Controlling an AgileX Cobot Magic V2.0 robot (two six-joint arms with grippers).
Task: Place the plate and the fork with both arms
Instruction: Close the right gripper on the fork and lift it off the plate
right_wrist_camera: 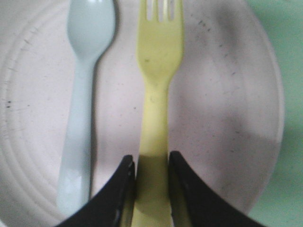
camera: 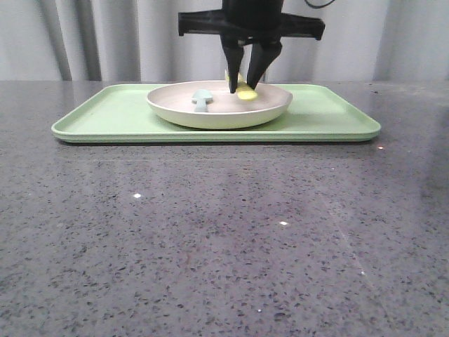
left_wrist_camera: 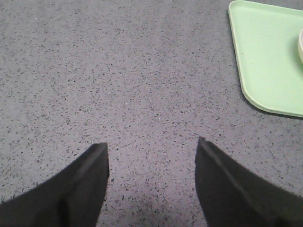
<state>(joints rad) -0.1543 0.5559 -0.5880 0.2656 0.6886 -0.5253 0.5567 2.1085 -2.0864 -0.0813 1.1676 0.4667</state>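
right gripper (right_wrist_camera: pixel 151 165) fingers sit tight on both sides of the fork (right_wrist_camera: pixel 158 71) handle, looks clenched on it. fork lies flat in the plate (camera: pixel 219 105), beside the pale blue spoon (right_wrist_camera: pixel 87 71). plate sits on the green tray (camera: pixel 98 116). left gripper (left_wrist_camera: pixel 151 156) is spread wide with nothing in it, over bare table (left_wrist_camera: pixel 118 71) beside the tray corner. risks: grip is low on a thin handle, so the fork could pivot or slip on lift; a finger could nudge the spoon; plate may shift.
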